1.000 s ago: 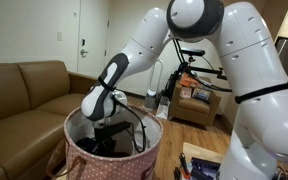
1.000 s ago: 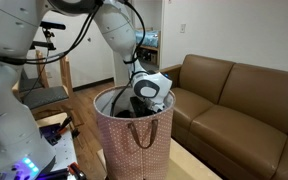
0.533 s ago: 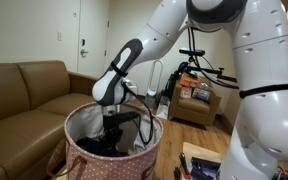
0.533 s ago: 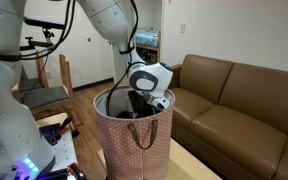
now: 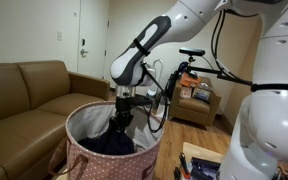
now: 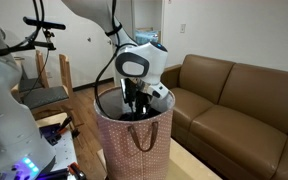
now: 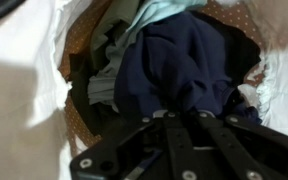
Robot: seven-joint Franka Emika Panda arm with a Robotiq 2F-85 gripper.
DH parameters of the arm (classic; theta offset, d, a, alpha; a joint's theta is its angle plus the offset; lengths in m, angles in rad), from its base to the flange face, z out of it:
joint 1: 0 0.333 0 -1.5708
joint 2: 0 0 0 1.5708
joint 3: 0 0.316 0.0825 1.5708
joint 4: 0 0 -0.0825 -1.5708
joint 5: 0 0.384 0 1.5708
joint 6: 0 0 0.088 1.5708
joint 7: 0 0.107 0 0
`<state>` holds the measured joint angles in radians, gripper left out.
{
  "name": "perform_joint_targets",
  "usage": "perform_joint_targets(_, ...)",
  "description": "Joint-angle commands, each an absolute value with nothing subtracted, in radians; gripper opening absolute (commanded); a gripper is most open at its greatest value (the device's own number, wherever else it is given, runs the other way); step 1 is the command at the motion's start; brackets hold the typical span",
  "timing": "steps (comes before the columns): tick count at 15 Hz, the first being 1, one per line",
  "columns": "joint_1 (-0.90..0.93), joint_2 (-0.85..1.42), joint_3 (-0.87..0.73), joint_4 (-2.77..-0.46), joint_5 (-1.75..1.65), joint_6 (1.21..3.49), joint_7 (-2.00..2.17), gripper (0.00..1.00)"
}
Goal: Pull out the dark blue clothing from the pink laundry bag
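Jaws clamp the dark blue clothing (image 7: 179, 65), hanging partly inside the pink laundry bag (image 5: 96, 168); a slow, straight upward pull should free it without dragging other clothes (image 7: 104, 75).

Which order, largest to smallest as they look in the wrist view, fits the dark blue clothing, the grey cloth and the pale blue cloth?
1. The dark blue clothing, clearly largest.
2. The grey cloth and the pale blue cloth look about alike; both are partly hidden, so unranked.
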<state>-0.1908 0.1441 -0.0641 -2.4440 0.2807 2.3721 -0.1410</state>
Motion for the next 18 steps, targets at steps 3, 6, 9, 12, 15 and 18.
perform_joint_targets(3,-0.201,-0.096,-0.139,-2.574,0.299,2.373,-0.186,0.04)
perform_joint_targets(6,-0.206,-0.226,-0.192,-2.605,0.276,2.341,-0.198,0.04)
perform_joint_targets(9,-0.202,-0.345,-0.225,-2.62,0.249,2.323,-0.192,0.04)
perform_joint_targets(12,-0.191,-0.478,-0.232,-2.61,0.202,2.265,-0.211,0.04)
perform_joint_targets(15,-0.187,-0.596,-0.217,-2.588,0.163,2.191,-0.198,0.04)
perform_joint_targets(18,-0.212,-0.661,-0.244,-2.524,0.162,2.134,-0.157,0.04)
